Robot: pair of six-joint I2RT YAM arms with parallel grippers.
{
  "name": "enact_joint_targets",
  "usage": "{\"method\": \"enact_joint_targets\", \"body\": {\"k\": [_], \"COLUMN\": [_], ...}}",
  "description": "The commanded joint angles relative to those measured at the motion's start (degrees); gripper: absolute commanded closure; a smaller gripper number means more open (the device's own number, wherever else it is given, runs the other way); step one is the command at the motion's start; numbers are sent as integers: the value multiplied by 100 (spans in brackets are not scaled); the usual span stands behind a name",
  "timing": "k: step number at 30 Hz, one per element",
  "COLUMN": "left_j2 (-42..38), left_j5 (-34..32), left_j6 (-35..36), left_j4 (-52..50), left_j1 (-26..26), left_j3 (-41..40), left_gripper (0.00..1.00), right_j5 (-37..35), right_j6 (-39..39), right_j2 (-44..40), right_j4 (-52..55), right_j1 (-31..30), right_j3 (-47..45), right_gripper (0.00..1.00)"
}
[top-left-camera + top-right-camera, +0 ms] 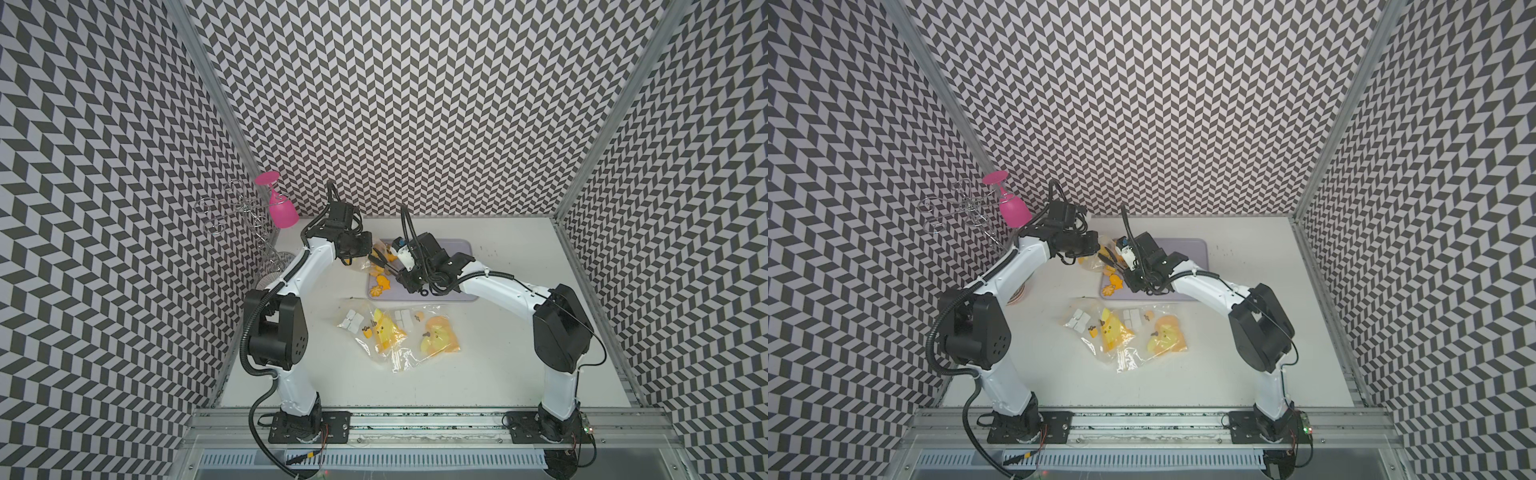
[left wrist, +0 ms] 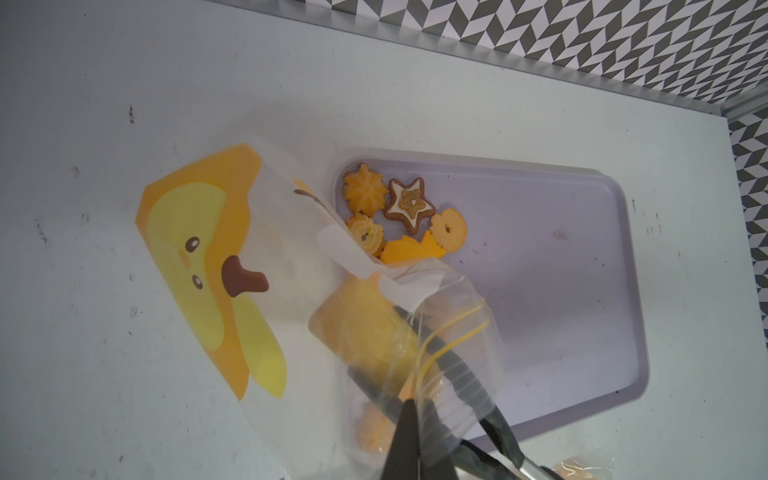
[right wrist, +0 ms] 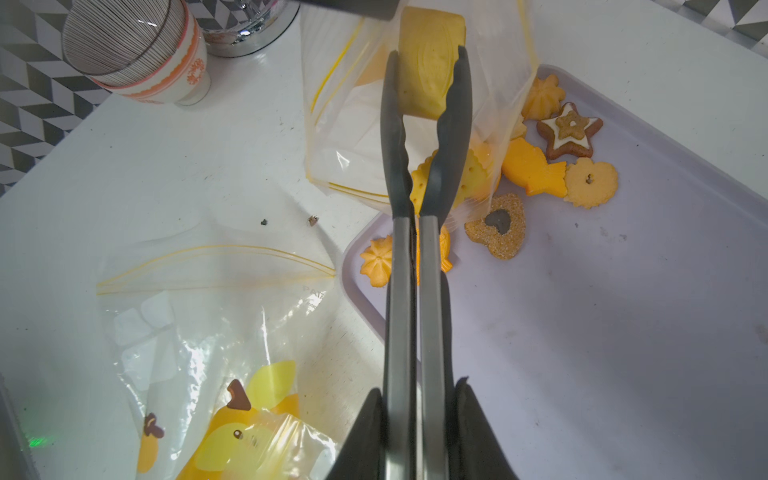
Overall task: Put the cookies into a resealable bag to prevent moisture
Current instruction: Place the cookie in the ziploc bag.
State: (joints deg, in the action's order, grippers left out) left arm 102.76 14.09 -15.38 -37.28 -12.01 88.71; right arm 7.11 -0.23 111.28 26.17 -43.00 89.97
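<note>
A clear resealable bag (image 2: 199,249) with a yellow chick print hangs at the lilac tray's (image 2: 561,291) far-left corner. My left gripper (image 2: 409,409) is shut on the bag's rim and holds its mouth up. My right gripper (image 3: 415,390) is shut on grey tongs (image 3: 399,291). The tong tips reach into the bag mouth (image 3: 345,137) and pinch a yellow rectangular cookie (image 3: 430,62). Several loose cookies lie on the tray beside the bag, among them a star (image 3: 569,129) and a heart (image 3: 496,226). In both top views the two grippers meet at the tray's left end (image 1: 380,262).
Two spare chick-print bags (image 1: 382,328) (image 1: 436,332) lie on the white table in front of the tray. A stack of bowls (image 3: 137,50) and a wire rack (image 1: 232,208) holding a pink glass (image 1: 280,208) stand at the back left corner.
</note>
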Motion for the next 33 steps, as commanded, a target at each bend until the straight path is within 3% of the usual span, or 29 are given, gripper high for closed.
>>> {"method": "enact_joint_targets", "body": {"k": [1, 12, 19, 24, 29, 33], "left_j2": [52, 31, 56, 64, 69, 69], "left_j5": [67, -3, 18, 56, 67, 74], "left_j6": [89, 92, 88, 90, 88, 89], "left_j4": [120, 109, 112, 113, 115, 118], "left_j1": [-38, -29, -29, -29, -29, -29], "left_j3": [-46, -38, -45, -46, -46, -45], "left_gripper": [100, 100, 100, 100, 100, 100], "right_j5": [-96, -595, -193, -239, -232, -214], "right_j6": [-133, 23, -70, -64, -38, -9], "right_j2": [209, 549, 13, -22, 113, 100], "right_j4": [-17, 707, 407, 344, 494, 468], "right_j1": [-41, -15, -15, -15, -15, -15], "right_j3": [301, 652, 654, 734, 898, 915], "right_gripper": [87, 89, 88, 82, 68, 65]}}
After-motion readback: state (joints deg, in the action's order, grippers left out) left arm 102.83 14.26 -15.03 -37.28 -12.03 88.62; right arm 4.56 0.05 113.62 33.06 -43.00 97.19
